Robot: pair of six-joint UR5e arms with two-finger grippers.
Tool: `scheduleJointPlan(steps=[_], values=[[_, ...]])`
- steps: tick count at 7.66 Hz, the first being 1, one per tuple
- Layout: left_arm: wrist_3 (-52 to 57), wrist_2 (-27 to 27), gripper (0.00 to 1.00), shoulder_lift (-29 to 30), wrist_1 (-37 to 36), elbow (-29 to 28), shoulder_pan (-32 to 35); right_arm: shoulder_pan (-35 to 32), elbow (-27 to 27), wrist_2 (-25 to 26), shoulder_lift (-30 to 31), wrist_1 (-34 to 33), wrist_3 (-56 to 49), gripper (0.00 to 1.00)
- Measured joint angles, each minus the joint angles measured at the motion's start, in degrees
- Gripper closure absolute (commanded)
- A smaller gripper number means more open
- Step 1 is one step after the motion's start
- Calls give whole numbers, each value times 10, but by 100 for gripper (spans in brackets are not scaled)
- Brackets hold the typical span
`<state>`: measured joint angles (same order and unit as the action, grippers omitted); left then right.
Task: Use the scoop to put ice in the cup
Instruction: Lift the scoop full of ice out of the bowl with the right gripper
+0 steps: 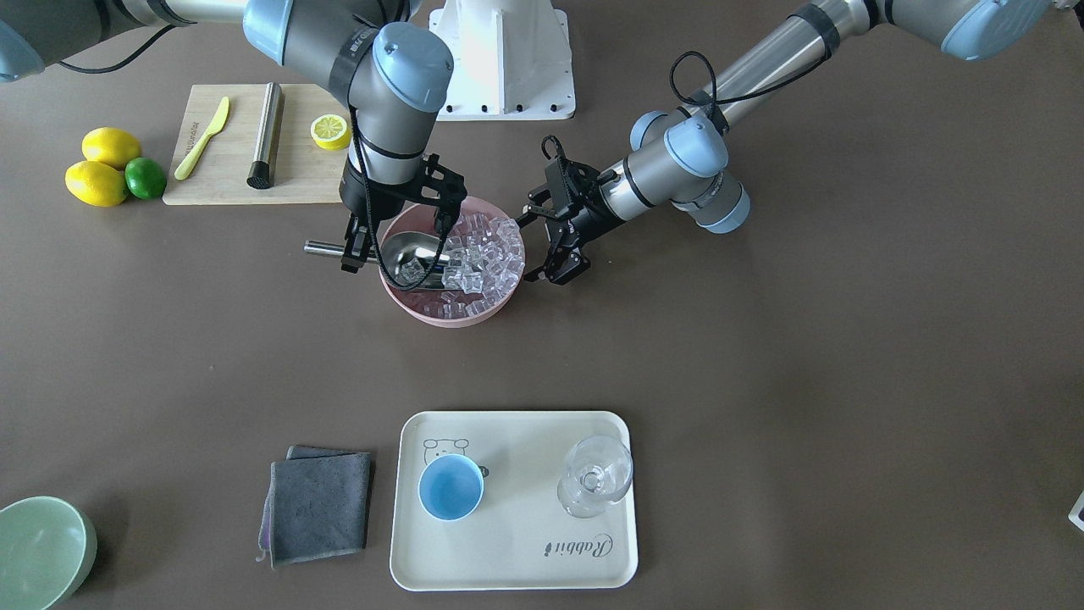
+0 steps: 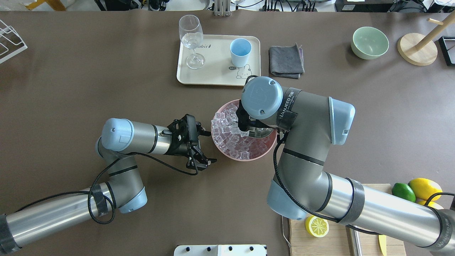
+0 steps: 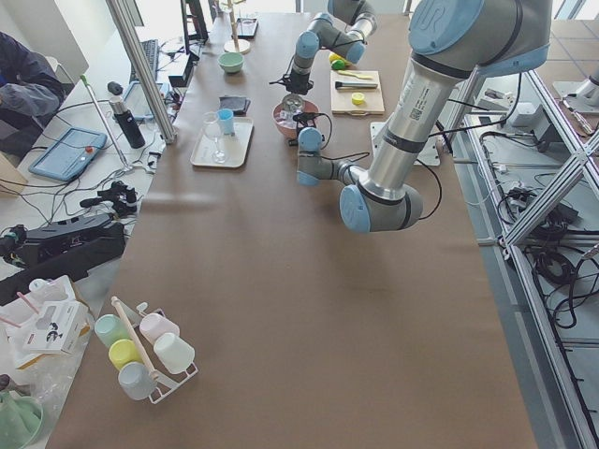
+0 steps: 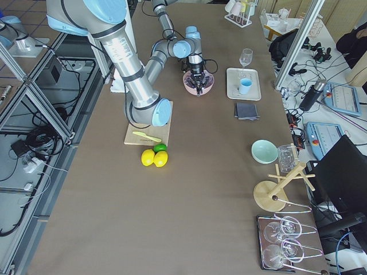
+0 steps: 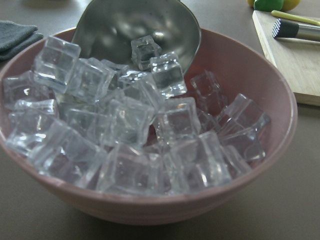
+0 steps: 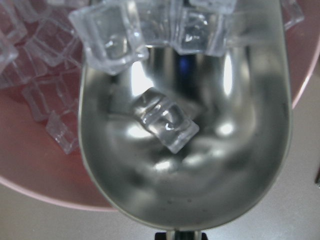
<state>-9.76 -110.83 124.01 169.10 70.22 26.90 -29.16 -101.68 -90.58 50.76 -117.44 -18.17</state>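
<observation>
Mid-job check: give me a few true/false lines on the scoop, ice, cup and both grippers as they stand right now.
1. The scoop has its trough inside the pink bowl, against the ice. True.
2. The cup holds ice. False: it stands empty on the tray.
3. The right gripper is shut on the scoop's handle. True.
4. The left gripper grips the ice. False: it is open beside the bowl, holding nothing.
5. The scoop is heaped full. False: the right wrist view shows one loose cube in its trough, with more at its mouth.
</observation>
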Motion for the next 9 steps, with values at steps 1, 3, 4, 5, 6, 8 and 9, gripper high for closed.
scheduleJointPlan(steps=[1,3,4,5,6,8,9], values=[[0,0,2,0,0,0,0,0,-11,-5,8,12,8,100],[0,-1,2,0,0,0,0,0,-39,-15,23,20,20,100],[0,-2,2,0,0,0,0,0,-61,-18,37,21,22,100],[0,-2,2,-1,0,0,0,0,-88,-21,55,21,23,100],[0,-3,2,-1,0,0,0,-1,-114,-25,74,21,23,100],[0,-3,2,-1,-1,0,0,-9,-156,-40,102,27,26,100],[0,-3,2,-1,-2,0,0,-17,-166,-51,112,43,31,100]])
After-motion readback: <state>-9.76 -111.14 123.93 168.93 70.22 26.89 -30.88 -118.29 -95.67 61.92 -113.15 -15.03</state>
